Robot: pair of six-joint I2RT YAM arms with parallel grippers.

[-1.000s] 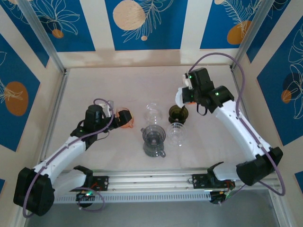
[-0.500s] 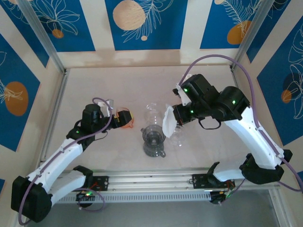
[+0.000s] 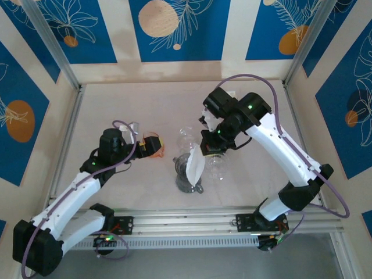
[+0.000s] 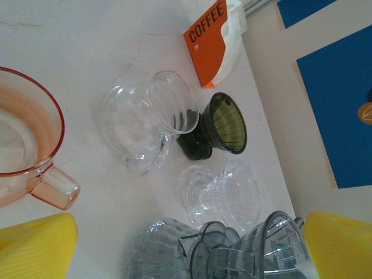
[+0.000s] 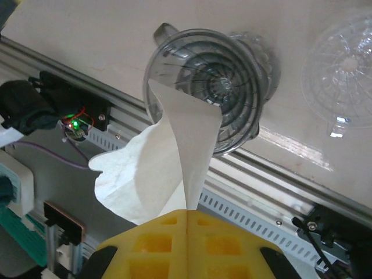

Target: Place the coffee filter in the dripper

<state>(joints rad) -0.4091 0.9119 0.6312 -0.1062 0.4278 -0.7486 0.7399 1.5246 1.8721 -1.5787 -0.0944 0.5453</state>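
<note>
Gripping claw: right claw [image 5: 187, 215], closed flat on the top edge of the coffee filter [image 5: 168, 157].
Idle claw: left claw [image 3: 152, 145], fingers spread wide with nothing between, at 9 o'clock from the grey dripper [image 3: 183, 180], just beside the pink handled cup [image 4: 23, 133].
Filter place: hanging under the right claw, lower tip at the 9 o'clock side of the grey dripper's rim in the right wrist view; touching or not, cannot tell.
Done, as judged: filter lifted and brought over the dripper.
Left to do: lowering into the cone, seating the paper against the ribbed wall, releasing.
Drippers: three, namely grey dripper, clear dripper [image 5: 349, 64], dark green dripper [image 4: 224, 125].
Pink handled cup: one, maybe a fourth dripper.
Glass jugs [image 4: 145, 119]: two, a clear one at 12 o'clock from the grey dripper on the worktop [image 3: 116, 110], a grey one under the grey dripper.
Loose filters: one.
Orange pack [image 4: 209, 35] marked COFFEE: one.
Claws: two.
</note>
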